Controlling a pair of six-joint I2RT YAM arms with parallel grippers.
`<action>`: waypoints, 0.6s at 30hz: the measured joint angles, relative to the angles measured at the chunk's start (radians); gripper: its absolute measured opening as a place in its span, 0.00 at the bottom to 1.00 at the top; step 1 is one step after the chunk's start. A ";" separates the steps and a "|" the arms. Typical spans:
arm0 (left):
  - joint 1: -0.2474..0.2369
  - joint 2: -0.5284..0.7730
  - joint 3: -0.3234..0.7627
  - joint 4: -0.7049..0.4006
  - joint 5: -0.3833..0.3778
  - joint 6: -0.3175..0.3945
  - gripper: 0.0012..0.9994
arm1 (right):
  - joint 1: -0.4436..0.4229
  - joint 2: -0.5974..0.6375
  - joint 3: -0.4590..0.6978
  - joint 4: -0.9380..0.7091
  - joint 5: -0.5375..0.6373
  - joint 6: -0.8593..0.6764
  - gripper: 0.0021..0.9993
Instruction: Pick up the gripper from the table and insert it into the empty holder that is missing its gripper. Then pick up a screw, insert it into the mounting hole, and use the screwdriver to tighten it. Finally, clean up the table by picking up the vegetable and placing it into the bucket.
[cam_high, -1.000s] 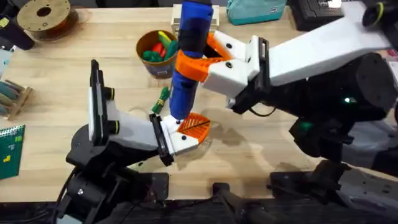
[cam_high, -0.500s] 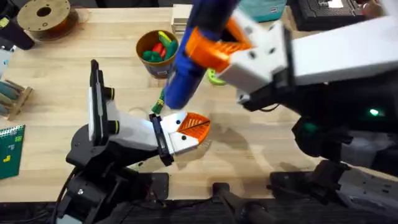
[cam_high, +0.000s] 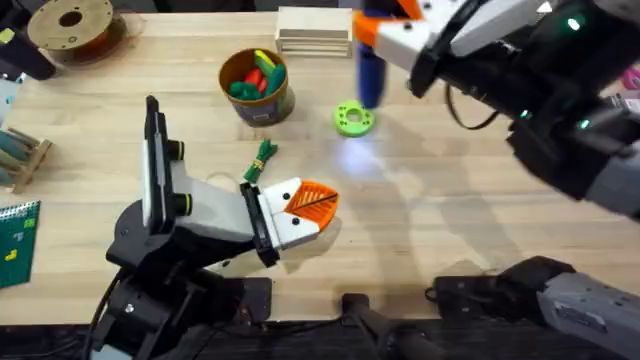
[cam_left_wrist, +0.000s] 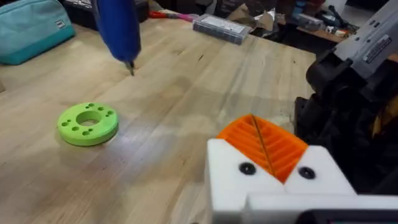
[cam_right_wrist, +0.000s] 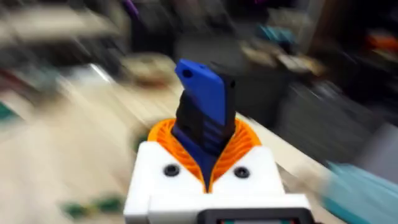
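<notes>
The right gripper (cam_high: 385, 30) is clenching the blue electric screwdriver (cam_high: 369, 75) — in the right wrist view the orange pads are pinching its body from both sides (cam_right_wrist: 202, 124). It is hanging upright near the table's far edge, tip down, just beyond the green disc with holes (cam_high: 353, 118).

The left gripper (cam_high: 305, 212) is resting low at the near middle of the table; whether its jaws are parted or pressed together, I cannot tell. Two orange ribbed fingers are showing, each on its white block (cam_left_wrist: 273, 186).

What is left looks like the clean-up, and here is the relation that counts: the dark green toy vegetable (cam_high: 260, 160) is lying on the wood just beyond the left gripper, long axis running away from the arm bases and tilted slightly. The brown-orange bucket (cam_high: 258, 92) is sitting farther along that line, already holding toy produce. The left arm is nearer — the right is occupied and well apart.
</notes>
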 joint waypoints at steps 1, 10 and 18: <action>0.000 0.000 0.000 0.000 0.000 0.000 0.00 | -0.035 0.012 0.009 -0.068 0.010 -0.070 0.03; 0.000 0.000 0.000 0.000 0.000 0.000 0.00 | -0.240 0.155 0.024 -0.364 0.214 -0.716 0.03; 0.000 0.000 0.000 0.000 0.000 0.000 0.00 | -0.244 0.346 0.030 -0.439 0.422 -1.179 0.03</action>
